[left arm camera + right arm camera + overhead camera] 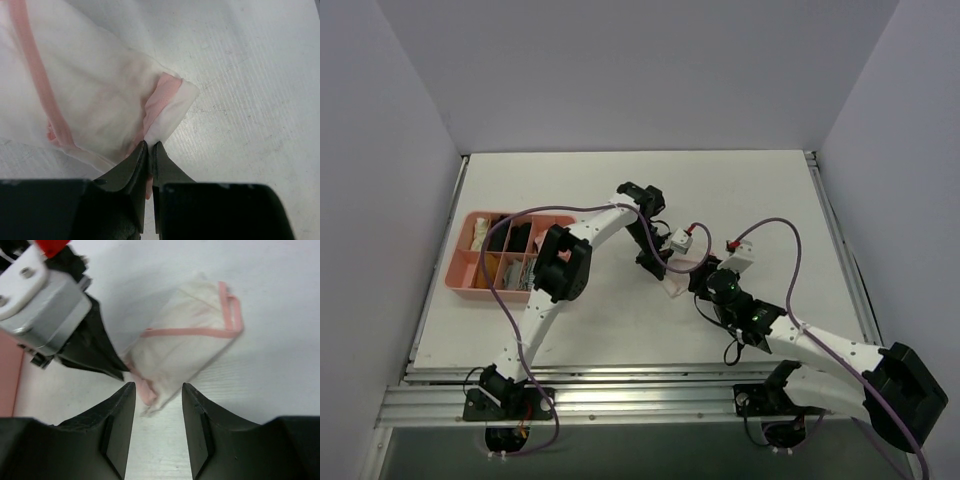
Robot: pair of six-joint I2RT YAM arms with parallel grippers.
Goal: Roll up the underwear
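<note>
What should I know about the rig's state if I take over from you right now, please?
Left end effector: shut, pinching a folded corner of the underwear.
Right end effector: open, jaws above the table, short of the garment's near edge, gripping nothing.
Underwear: on the table, near its middle, loosely folded, not rolled.
Done: one corner grasped.
Left: the whole roll.

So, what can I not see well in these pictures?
Left wrist view: the underwear runs off the top and left edges; the left gripper hides the pinched corner.
Right wrist view: the left gripper covers the corner it holds.
Top view: the left gripper and the right gripper cover most of it; the clothes in the tray are too small to identify.
</note>
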